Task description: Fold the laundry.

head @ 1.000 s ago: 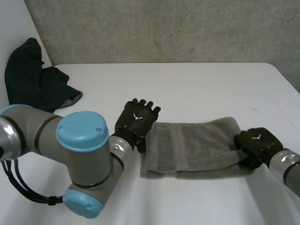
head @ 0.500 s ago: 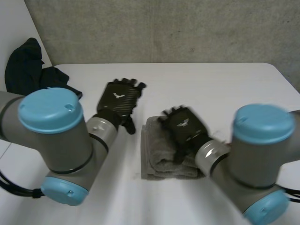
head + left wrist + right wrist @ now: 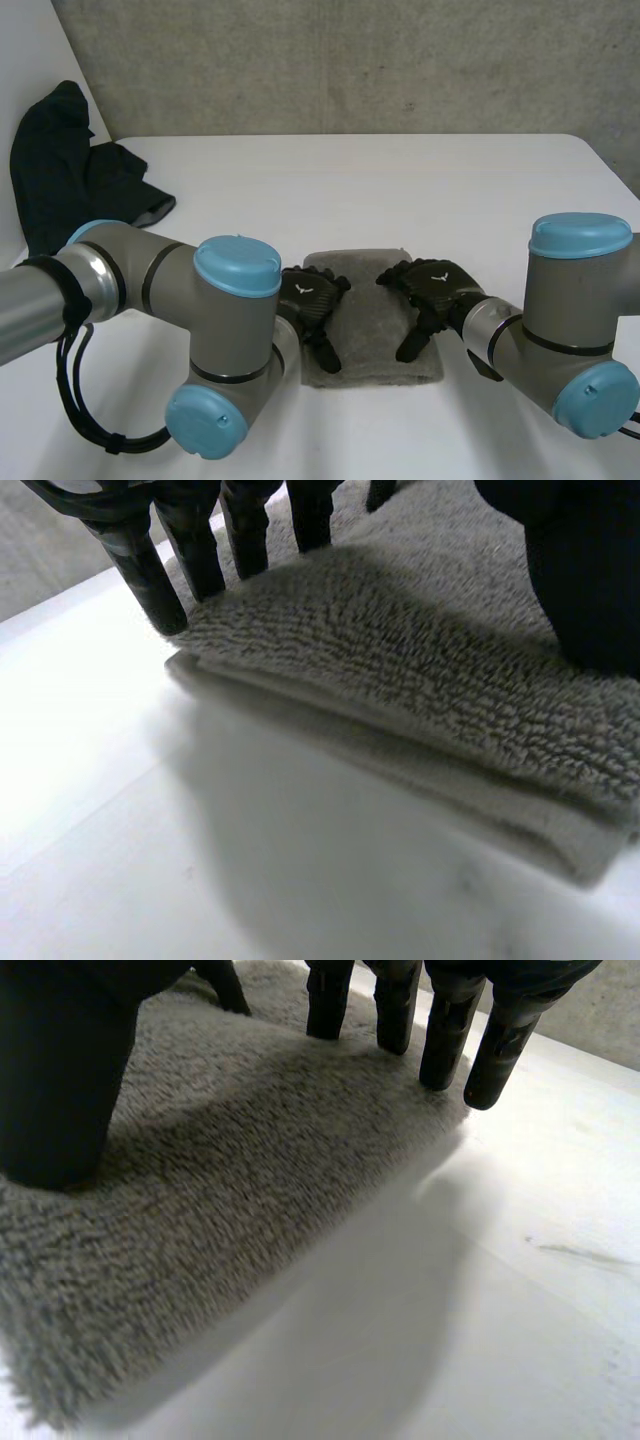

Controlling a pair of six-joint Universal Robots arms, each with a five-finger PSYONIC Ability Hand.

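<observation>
**Towel folded down, both hands flat on it**

Nearest the camera: the left arm (image 3: pixel 225 340) and right arm (image 3: pixel 570 320) reach inward toward the table's front-centre.

Between them lies the grey towel (image 3: pixel 366 300), a compact rectangle on the white table (image 3: pixel 450 190). Its side edge shows stacked layers in the left wrist view.

Left hand (image 3: pixel 310 302): on the towel's left edge. Its fingers (image 3: pixel 195 550) are straight, tips down on the pile, grasping nothing.

Right hand (image 3: pixel 432 288): on the towel's right edge. Its fingers (image 3: pixel 443 1035) are likewise straight and released, thumb planted on the pile.

Farther off, at the far left corner, a dark garment (image 3: pixel 70 170) lies in a loose, unfolded heap, well apart from the towel.

Judgement: the towel's folds look complete and the hands appear to be pressing it flat. What is left is lifting off, then, if it counts as laundry, the dark garment.
</observation>
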